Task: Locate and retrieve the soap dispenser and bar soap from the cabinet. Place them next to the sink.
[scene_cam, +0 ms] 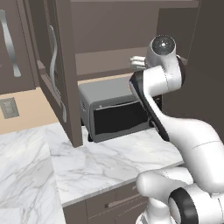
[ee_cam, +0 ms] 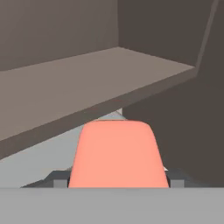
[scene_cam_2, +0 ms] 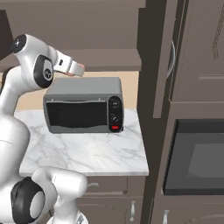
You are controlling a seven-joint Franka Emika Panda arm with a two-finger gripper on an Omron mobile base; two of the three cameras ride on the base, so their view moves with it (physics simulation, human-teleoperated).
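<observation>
Gripping the bar soap [ee_cam: 118, 154] between closed fingers just under the cabinet [ee_cam: 87, 83] shelf, above the toaster oven [scene_cam_2: 83, 109], the end effector [scene_cam_2: 75, 68] risks knocking it loose on the shelf edge at 12 o'clock.

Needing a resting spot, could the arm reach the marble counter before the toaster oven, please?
Probably no: the gripper, holding the bar soap, is just above the toaster oven, the counter farther below.
</observation>
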